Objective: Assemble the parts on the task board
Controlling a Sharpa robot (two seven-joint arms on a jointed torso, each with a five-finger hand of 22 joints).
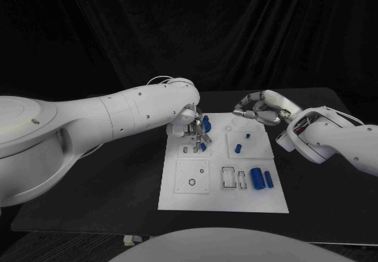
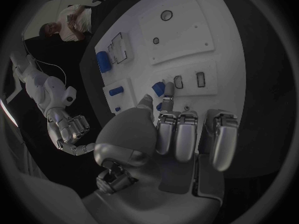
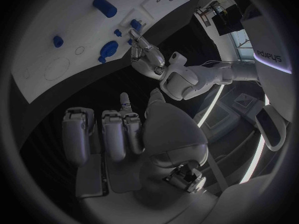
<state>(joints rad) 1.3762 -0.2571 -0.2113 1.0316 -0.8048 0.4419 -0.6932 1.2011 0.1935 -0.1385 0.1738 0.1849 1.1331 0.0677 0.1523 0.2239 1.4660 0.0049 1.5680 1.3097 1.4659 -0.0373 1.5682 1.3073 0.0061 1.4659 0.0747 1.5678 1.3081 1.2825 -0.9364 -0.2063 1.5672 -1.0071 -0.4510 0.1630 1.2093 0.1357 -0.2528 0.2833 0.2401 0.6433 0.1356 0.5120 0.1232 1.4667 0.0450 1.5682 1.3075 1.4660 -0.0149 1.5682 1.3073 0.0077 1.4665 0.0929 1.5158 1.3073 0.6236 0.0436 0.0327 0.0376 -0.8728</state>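
While the white task board (image 1: 223, 202) lies at the centre of the black table (image 1: 315, 191), the left hand (image 1: 192, 129) hovers over the board's 11 o'clock corner with its fingers pointing down at the parts there. In the left wrist view a fingertip (image 2: 168, 87) touches a small blue part (image 2: 158, 88) beside 2 narrow rectangular slots; whether that part is pinched or merely touched cannot be told. In the head view, 2 blue pieces show at this hand: 1 round disc with a small knob and 1 lower piece (image 1: 203, 146).

The right hand (image 1: 260, 109) hangs above the board's 1 o'clock corner, fingers curled inward and grasping nothing visible.

Elsewhere on the board, 1 short blue peg (image 1: 238, 147) and 1 tiny blue piece (image 1: 247, 135) sit on the raised panel toward 1 o'clock. At 4 o'clock, 1 thick blue cylinder (image 1: 258, 178) and 1 slimmer blue bar (image 1: 269, 179) lie side by side, just beside 2 outlined rectangular recesses (image 1: 234, 178). The panel at 8 o'clock carries 2 round holes (image 1: 192, 182).
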